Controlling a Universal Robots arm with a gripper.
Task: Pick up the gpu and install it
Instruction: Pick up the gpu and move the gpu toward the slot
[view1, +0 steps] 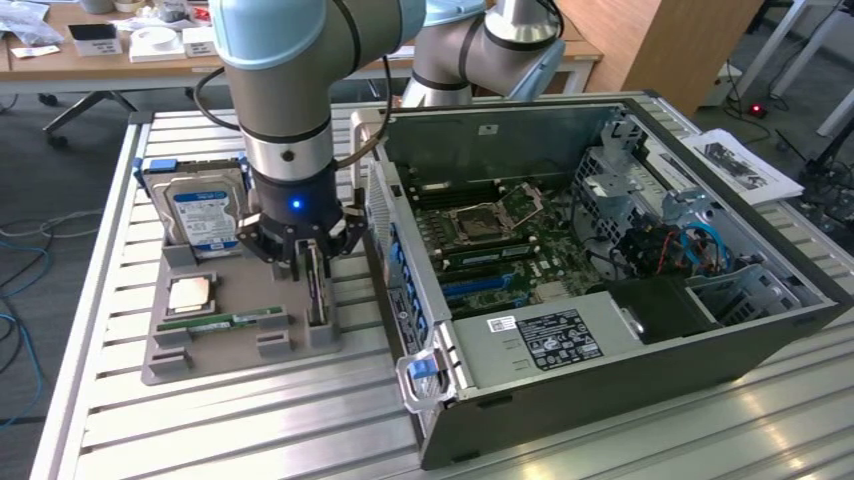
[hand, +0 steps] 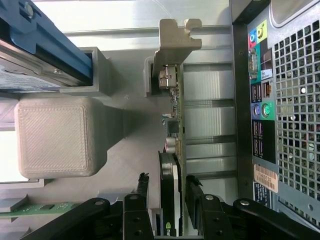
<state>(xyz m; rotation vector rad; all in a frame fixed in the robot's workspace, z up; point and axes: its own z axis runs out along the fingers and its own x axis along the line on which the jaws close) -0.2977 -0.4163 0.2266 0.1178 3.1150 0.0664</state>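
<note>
**Robot hand straddling the gpu in its holder slot**

In the exterior view, a grey robot arm is reaching down left of centre. Its hand (view1: 314, 266) is hanging over a grey holder tray (view1: 200, 365), which is lying on the slatted metal tabletop (view1: 200, 440). The gpu (view1: 316, 295) is standing on edge in a slot at the tray's right side. It is just beside the open computer case (view1: 747, 330) that is occupying the right half of the frame. A hard drive (view1: 203, 210) with a blue label is standing at the back of the tray. A square tan chip (view1: 191, 292) and a green memory stick (view1: 220, 322) are lying nearer the front.

The wrist view is giving what the exterior view cannot. The two black fingers (hand: 143, 192) are standing spread, one on each side of the gpu (hand: 172, 150). A narrow gap is showing on either side, so the hand (hand: 168, 180) is gripping nothing. This view is also showing the card's metal bracket (hand: 172, 42) and the case's rear ports (hand: 260, 100).
</note>
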